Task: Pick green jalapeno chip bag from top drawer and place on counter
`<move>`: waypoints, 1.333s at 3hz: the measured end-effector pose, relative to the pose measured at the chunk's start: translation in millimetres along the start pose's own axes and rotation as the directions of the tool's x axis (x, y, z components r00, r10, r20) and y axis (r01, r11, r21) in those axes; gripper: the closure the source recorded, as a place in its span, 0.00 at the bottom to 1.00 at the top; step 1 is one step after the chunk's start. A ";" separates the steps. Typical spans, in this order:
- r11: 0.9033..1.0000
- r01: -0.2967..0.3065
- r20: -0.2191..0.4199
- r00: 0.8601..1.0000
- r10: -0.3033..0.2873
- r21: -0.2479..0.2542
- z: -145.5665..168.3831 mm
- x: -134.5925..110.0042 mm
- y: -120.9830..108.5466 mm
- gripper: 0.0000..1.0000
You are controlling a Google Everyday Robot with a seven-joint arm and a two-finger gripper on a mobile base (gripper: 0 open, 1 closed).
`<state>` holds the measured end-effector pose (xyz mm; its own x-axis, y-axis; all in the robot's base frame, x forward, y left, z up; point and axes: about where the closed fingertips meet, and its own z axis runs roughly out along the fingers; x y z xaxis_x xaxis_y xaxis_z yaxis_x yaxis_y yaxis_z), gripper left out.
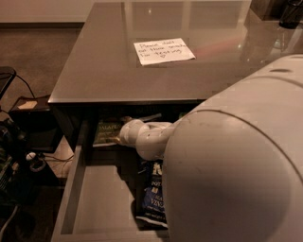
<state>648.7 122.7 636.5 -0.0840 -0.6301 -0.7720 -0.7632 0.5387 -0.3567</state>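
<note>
The top drawer (102, 201) stands pulled open under the counter (104, 71), which bears a white handwritten note (163, 50). The green jalapeno chip bag (106, 133) lies at the drawer's back left, partly in shadow under the counter edge. My white arm reaches into the back of the drawer, and my gripper (119, 137) sits right at the bag's right edge. The arm's large shell hides the drawer's right half.
A dark blue Kettle bag (154, 198) lies in the drawer toward the front, right of the bare bottom. Cables and dark equipment (19, 156) sit on the floor to the left. A dark object (289, 14) stands at the counter's far right.
</note>
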 end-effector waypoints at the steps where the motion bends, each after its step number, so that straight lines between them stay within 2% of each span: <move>1: 1.000 -0.027 -0.001 1.000 0.027 -0.005 5.6 7.1 -1.7 0.18; 4: 0.997 -0.063 -0.004 0.998 0.063 -0.050 30.7 15.3 4.4 0.20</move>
<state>663.8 132.6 607.0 -0.1341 -0.5972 -0.7908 -0.7875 0.5486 -0.2808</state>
